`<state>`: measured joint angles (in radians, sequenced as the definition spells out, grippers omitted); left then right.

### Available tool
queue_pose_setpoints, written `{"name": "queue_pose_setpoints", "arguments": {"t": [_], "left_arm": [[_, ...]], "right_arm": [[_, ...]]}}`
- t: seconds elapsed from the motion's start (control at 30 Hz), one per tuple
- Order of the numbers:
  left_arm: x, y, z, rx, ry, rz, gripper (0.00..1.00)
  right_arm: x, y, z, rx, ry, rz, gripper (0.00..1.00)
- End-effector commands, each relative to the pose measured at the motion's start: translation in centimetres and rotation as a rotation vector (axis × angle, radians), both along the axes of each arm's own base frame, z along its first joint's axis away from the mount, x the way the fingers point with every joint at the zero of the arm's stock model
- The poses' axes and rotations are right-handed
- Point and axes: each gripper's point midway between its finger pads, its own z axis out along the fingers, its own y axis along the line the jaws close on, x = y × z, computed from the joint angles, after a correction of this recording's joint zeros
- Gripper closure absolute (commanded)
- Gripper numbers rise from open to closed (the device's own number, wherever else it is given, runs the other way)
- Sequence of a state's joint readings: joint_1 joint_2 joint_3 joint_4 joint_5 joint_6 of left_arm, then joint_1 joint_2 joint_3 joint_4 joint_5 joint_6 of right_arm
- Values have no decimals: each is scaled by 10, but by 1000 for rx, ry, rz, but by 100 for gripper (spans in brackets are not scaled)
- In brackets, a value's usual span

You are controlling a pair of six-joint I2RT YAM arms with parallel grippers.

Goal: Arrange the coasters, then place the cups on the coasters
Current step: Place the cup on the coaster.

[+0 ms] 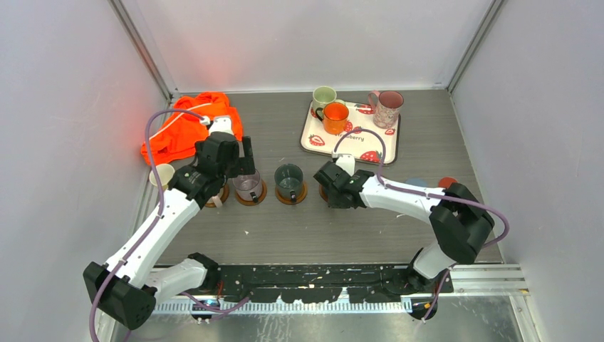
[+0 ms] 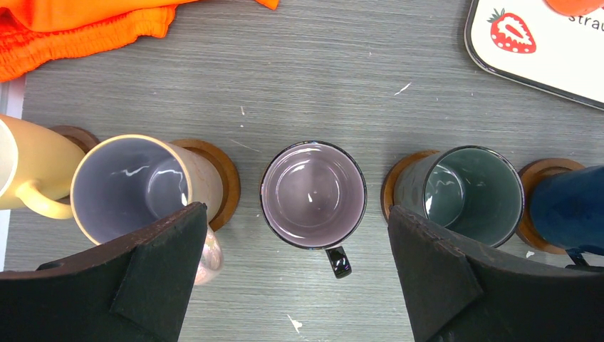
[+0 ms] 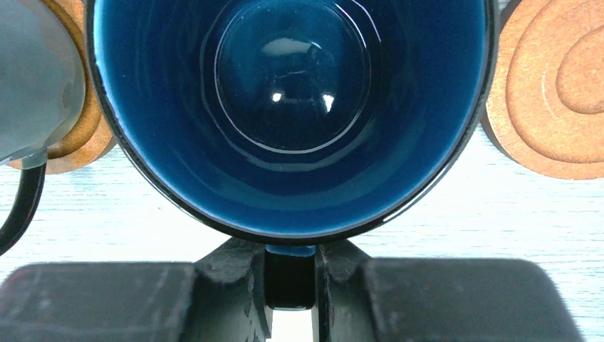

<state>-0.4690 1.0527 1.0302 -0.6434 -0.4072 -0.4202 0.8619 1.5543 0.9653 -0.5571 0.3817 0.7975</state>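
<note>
My left gripper (image 2: 295, 281) hangs open above a lilac-grey cup (image 2: 313, 194), which stands well below its fingers (image 2: 142, 285). In the top view this cup (image 1: 248, 187) sits on a brown coaster (image 1: 251, 200). To its left are a pearly cup (image 2: 132, 185) on a coaster (image 2: 221, 178) and a cream cup (image 2: 28, 171). To its right, a dark grey-green cup (image 2: 466, 192) rests on a coaster (image 2: 399, 182). My right gripper (image 3: 290, 281) is shut on the handle of the navy cup (image 3: 292, 107), over a coaster (image 2: 541, 174). A bare wooden coaster (image 3: 563, 92) lies beside it.
A white strawberry tray (image 1: 313, 139) at the back holds a pale green cup (image 1: 324, 97), an orange cup (image 1: 335, 117) and a speckled pink cup (image 1: 387, 108). An orange cloth (image 1: 181, 132) lies back left. A light-blue coaster (image 1: 417, 183) and a red coaster (image 1: 446, 182) lie at the right.
</note>
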Motion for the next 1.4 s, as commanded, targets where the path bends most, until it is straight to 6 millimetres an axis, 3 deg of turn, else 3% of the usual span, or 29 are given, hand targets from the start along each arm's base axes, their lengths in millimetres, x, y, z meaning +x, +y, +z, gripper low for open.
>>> {"name": "queue_pose_setpoints", "arguments": {"t": [0.0, 0.47, 1.37], "left_arm": [[6, -2, 8, -28, -33, 9, 0], [6, -3, 8, -30, -32, 7, 0], [5, -3, 8, -31, -32, 6, 0]], "right_arm": [[14, 11, 12, 49, -77, -27, 100], [10, 8, 9, 35, -71, -29, 90], [9, 8, 14, 7, -89, -21, 60]]}}
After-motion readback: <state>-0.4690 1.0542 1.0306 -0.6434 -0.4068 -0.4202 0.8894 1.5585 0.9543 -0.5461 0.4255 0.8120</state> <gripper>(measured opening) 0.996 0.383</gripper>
